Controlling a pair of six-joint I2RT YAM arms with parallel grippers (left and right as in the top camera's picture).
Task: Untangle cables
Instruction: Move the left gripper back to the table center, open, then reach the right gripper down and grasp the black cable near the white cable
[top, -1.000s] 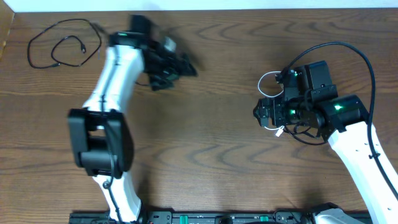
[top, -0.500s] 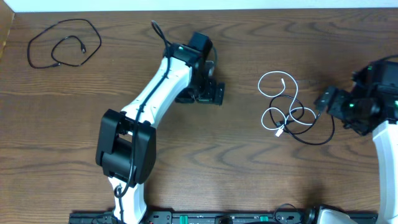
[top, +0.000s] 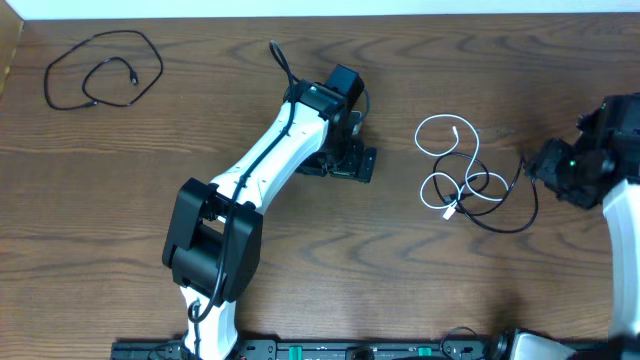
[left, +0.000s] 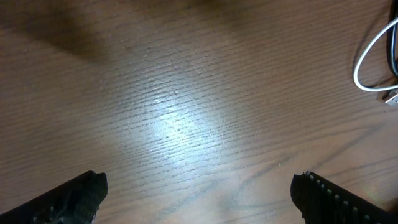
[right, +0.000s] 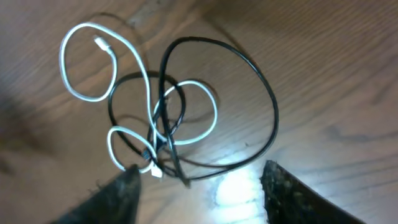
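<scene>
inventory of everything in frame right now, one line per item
lone black cable: 1, black, far-left corner of the table, loose loops, apart from the others
white cable: 1, white, right of centre, looped through a black one
tangled black cable: 1, black, right of centre, crossing the white cable
table: 1, brown wood grain, under everything
left arm: 1, white and black, reaching to mid-table
right arm: 1, white and black, right edge
left gripper: 1, black, open, over bare wood left of the tangle
right gripper: 1, black, open, above the tangle, holding nothing
</scene>
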